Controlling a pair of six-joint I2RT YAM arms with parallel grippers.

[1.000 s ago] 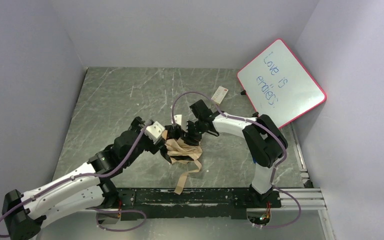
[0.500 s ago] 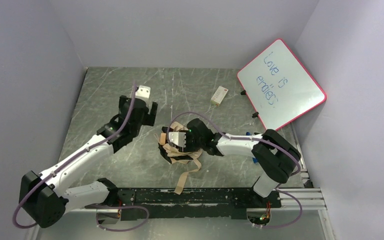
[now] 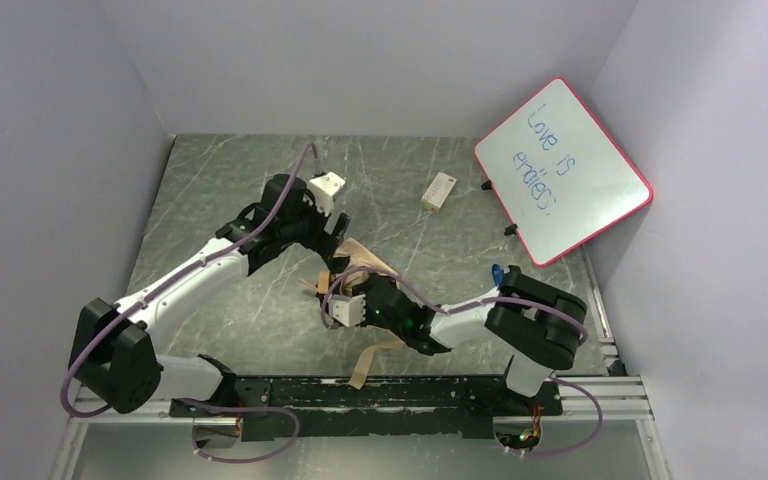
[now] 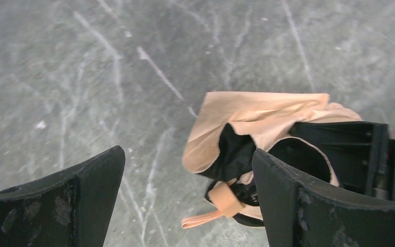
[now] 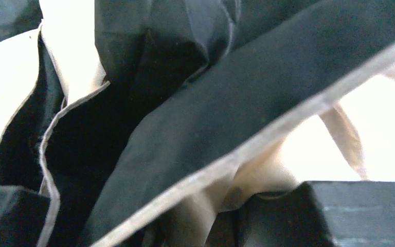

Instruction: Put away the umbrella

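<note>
The umbrella [image 3: 362, 262] lies crumpled in the middle of the table, tan outside and black inside, and its tan strap [image 3: 368, 362] trails toward the near edge. My left gripper [image 3: 340, 238] is open just behind it. In the left wrist view [image 4: 187, 206] the fabric [image 4: 257, 116] and a tan strap loop [image 4: 226, 198] lie ahead, by my right finger [image 4: 308, 206]. My right gripper [image 3: 340, 292] lies low against the umbrella's near side. In the right wrist view [image 5: 180, 216] its jaws stand partly open with black and tan fabric [image 5: 195, 123] filling the space between them. The handle is hidden.
A pink-framed whiteboard [image 3: 560, 170] leans at the back right. A small white box [image 3: 441, 190] lies to the left of it. A small blue object [image 3: 497, 270] sits by the right arm. Grey walls close in three sides of the table [image 3: 220, 190].
My left gripper swung from the back left in toward the umbrella's far side. My right gripper turned almost in place, and the fabric now rises behind it.
</note>
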